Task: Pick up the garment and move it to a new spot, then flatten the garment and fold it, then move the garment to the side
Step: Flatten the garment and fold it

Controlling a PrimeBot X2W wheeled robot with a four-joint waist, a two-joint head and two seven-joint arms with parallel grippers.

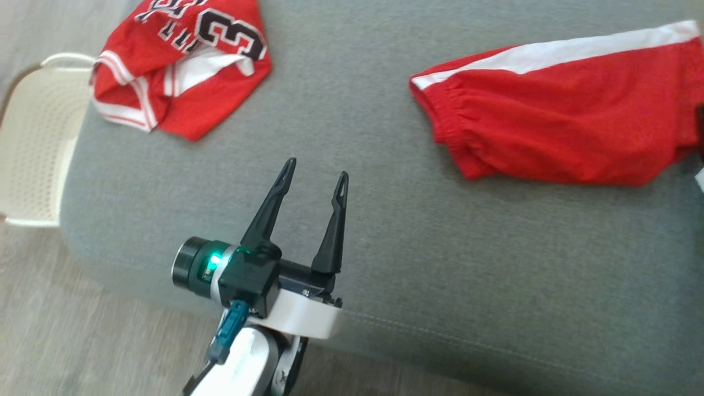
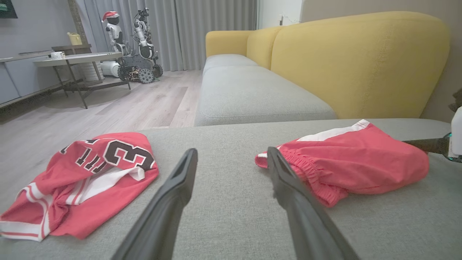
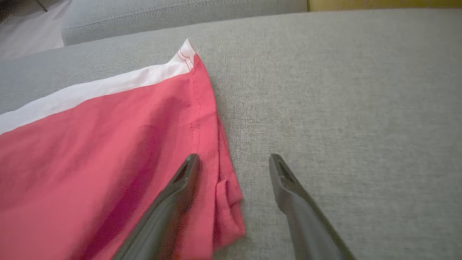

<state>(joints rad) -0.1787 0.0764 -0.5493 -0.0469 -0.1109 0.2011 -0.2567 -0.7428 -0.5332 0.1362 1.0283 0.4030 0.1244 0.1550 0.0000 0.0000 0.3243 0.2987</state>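
A pale perforated basket (image 1: 33, 148) is seen on the wooden floor (image 1: 82, 341) beside the left end of the grey cushion (image 1: 385, 247). What it holds cannot be made out.

The garment, a pair of red shorts (image 1: 550, 115) with a white side stripe, is laid on the right part of the cushion. Its gathered waistband is turned toward the middle, and the cloth is rumpled rather than flat. A red jersey (image 1: 181, 66) with white trim and dark numbers is bunched at the far left corner, well apart from the shorts. One edge of it is close to the cushion's rim, above the basket.

The left tool (image 1: 316, 169) is held over bare cushion between the two pieces of clothing, nearer the front edge. Its fingers are spread and nothing is gripped.

In the right wrist view, the right tool (image 3: 234, 159) is also spread, at the hemmed leg end of the shorts. One finger is placed over the red cloth and the other over bare cushion just beside the hem. Whether the cloth is touched cannot be told, and nothing is pinched.

In the left wrist view, a yellow backrest (image 2: 361, 65) is seen beyond the cushion. Another robot (image 2: 137, 43) is parked by grey curtains (image 2: 202, 29), far off.
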